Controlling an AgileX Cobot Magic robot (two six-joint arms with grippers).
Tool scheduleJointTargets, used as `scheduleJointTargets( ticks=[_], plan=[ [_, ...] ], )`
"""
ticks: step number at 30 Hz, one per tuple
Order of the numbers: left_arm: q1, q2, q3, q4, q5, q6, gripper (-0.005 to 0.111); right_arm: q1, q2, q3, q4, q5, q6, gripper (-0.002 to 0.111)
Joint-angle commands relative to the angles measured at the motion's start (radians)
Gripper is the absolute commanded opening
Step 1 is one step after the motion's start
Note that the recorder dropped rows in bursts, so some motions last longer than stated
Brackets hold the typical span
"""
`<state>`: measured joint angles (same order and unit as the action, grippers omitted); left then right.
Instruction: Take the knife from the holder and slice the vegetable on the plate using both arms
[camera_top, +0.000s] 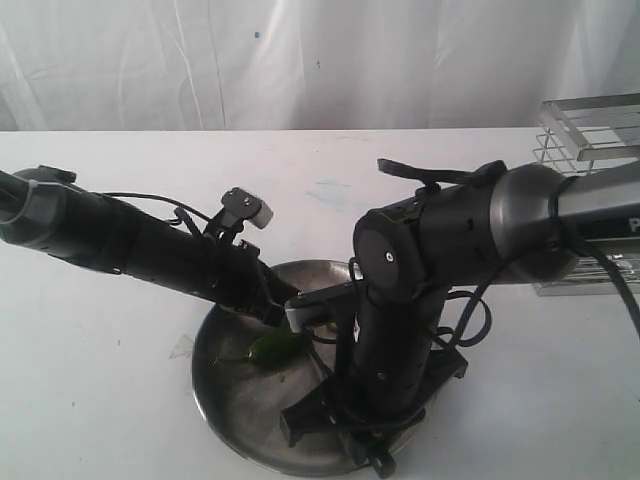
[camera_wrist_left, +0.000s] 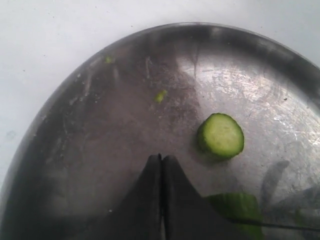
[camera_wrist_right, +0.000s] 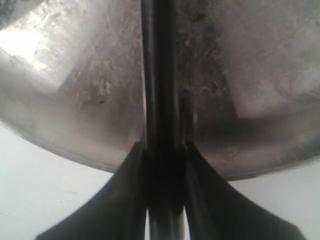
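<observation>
Right pincer (camera_wrist_right: 164, 147) clamps the slim black knife (camera_wrist_right: 157, 75); left pincer (camera_wrist_left: 161, 161) sits pressed together near a round pale-green vegetable slice (camera_wrist_left: 220, 136).

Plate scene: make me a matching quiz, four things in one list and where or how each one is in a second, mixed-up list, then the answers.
Things:
1. knife
2. left gripper
3. round green slice
4. holder

Place or state:
A. shut, fingertips pressed together above the plate
B. standing on the table, apart from the plate
C. clamped in the right gripper
D. lying flat on the plate

Pairs: 1-C, 2-A, 3-D, 4-B
</observation>
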<state>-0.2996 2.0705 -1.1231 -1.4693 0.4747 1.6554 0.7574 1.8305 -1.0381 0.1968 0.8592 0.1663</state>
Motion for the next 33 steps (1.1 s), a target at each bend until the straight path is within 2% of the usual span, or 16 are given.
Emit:
scheduleJointTargets(
  ticks=[1, 12, 21, 33],
  plan=[
    [-0.003, 0.027, 0.02, 0.095, -0.007, -0.022, 0.0, 0.0, 0.031, 0.003, -0.014, -0.036, -0.005, 0.0],
    [-0.003, 0.018, 0.013, 0.095, 0.011, -0.018, 0.0, 0.0, 0.035, 0.003, -0.016, -0.042, -0.005, 0.0],
    [-0.003, -0.149, -0.029, 0.088, 0.016, -0.062, 0.0, 0.0, 0.035, 0.003, -0.012, -0.037, -0.01, 0.0],
    [-0.003, 0.016, -0.005, 0.09, 0.014, -0.037, 0.0, 0.0, 0.035, 0.003, -0.013, -0.039, -0.01, 0.0]
  ],
)
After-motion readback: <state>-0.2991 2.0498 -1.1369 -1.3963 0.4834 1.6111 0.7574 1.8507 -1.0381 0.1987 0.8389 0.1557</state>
